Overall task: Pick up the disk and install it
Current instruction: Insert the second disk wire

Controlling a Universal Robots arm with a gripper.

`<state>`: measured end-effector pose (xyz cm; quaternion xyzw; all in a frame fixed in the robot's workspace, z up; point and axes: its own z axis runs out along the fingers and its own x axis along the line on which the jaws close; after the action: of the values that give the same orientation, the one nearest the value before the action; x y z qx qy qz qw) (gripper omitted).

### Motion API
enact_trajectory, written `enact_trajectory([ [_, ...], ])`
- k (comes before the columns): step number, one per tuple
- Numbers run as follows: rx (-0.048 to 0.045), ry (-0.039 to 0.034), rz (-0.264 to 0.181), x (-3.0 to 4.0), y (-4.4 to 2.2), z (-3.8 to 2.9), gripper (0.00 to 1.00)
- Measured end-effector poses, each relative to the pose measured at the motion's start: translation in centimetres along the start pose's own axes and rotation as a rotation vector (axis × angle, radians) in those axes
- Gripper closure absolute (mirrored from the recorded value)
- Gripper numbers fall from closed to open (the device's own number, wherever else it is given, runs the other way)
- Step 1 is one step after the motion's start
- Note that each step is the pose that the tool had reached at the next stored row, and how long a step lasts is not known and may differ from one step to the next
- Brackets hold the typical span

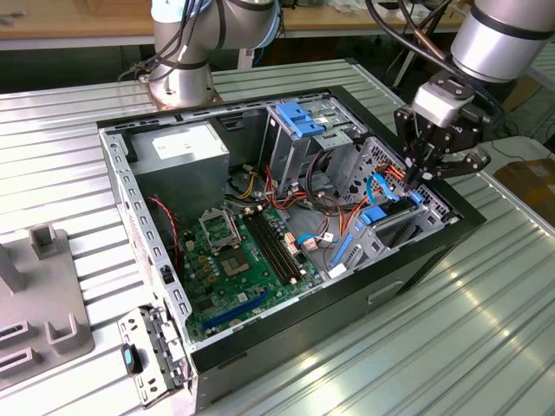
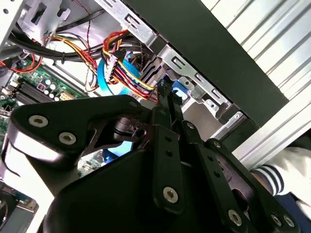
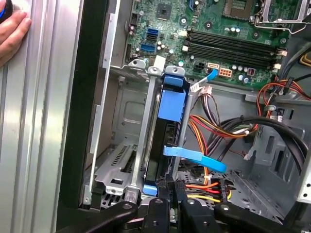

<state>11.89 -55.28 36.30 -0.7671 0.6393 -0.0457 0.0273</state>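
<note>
Ribbed metal counter (image 1: 78,165), silver, carrying an open black desktop computer case (image 1: 408,277) laid on its side.

Contents of case, exterior view: green motherboard (image 1: 243,260) at centre, with empty processor socket (image 1: 217,230) and memory slots (image 1: 273,243); grey power supply (image 1: 182,156) toward the exterior view's left; light-blue latch plate (image 1: 299,120) on a grey metal cage at the rear; bundles of red, yellow and orange wiring (image 1: 347,221); thin blue data cables (image 1: 377,186) near the drive bay.

Disk (image 3: 167,131): dark hard drive in bright blue carrier rails, standing on edge in the drive bay (image 3: 124,145) at the case's front end, between grey metal guides, as the first wrist view shows. A flat blue cable (image 3: 197,158) crosses just beside it.

End effector (image 1: 414,178): black, on the Universal Robots arm (image 1: 499,39), lowered over the drive bay at the exterior view's right. In the first wrist view its fingers (image 3: 170,194) sit close together, touching the near blue end of the disk; whether they pinch the rail cannot be told. In the second wrist view the fingertips reach a blue part (image 2: 177,92) beside the case wall.

Other items: grey fixture block (image 1: 39,295) on the counter at the exterior view's left; detached metal bracket (image 1: 152,355) beside the case corner; a person's hand (image 3: 12,34) resting on the counter outside the case wall; a striped sleeve (image 2: 272,177) in the second wrist view.
</note>
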Motion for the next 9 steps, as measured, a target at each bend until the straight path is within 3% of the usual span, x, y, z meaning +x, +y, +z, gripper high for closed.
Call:
enact_trajectory([
  [3, -0.0022, 0.0064, 0.061, -0.04, 0.2, 0.07, 0.84],
  [5, -0.0018, 0.0026, 0.067, -0.15, 0.82, 0.04, 0.84],
  [6, -0.0007, -0.0049, 0.069, -0.16, 0.87, 0.05, 0.84],
  [7, 0.0028, -0.028, 0.073, -0.04, 0.9, 0.09, 0.84],
  [9, 0.0027, -0.0283, 0.074, 0.45, 1.0, 0.13, 0.84],
])
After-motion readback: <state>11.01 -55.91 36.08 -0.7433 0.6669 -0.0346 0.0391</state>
